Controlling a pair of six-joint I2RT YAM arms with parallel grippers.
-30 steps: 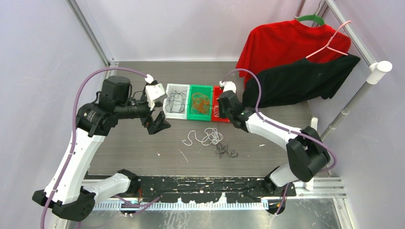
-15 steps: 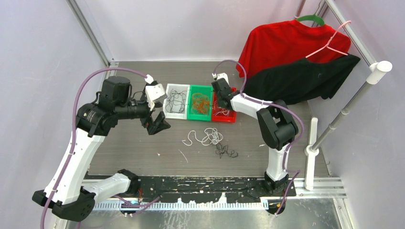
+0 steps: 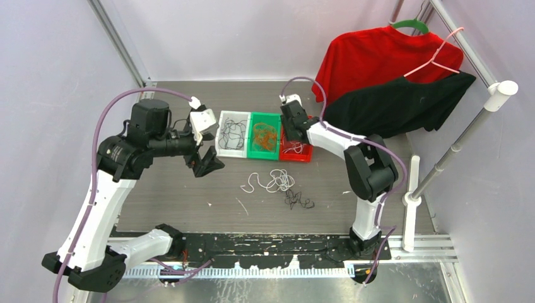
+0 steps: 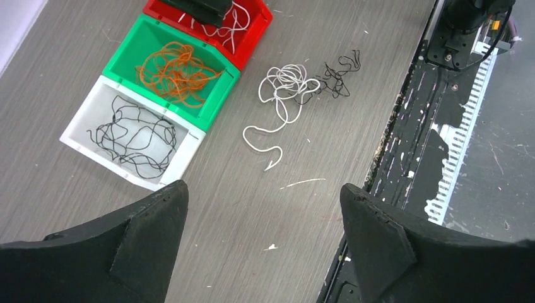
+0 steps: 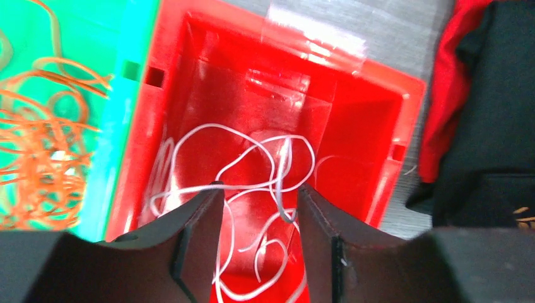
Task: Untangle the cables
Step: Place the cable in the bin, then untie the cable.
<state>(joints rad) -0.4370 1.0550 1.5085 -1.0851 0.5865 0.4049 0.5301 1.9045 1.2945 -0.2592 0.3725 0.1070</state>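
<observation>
Grey table (image 3: 189, 196) under both arms, three small boxes in a row at its far side: white box (image 4: 180, 158) with black cords (image 4: 132, 136), green box (image 4: 221, 82) with orange cords (image 4: 176, 71), red box (image 5: 353, 126) with white cords (image 5: 217, 126). Over the red box, right claw (image 5: 258, 189), its arm folded in closer than a second ago. Pinched tight back then, now parted a little, with one white strand (image 5: 281, 189) hanging loose in the gap. Looks like a drop, so one more white cord sorted into its box. Beside the white box, left claw (image 4: 264, 189), wide apart and empty, hovering same as before. Left out on the table, near the middle: a white cord tangle (image 4: 287, 85) touching a small black cord knot (image 4: 334, 72). Probably the next bit to pull apart.
</observation>
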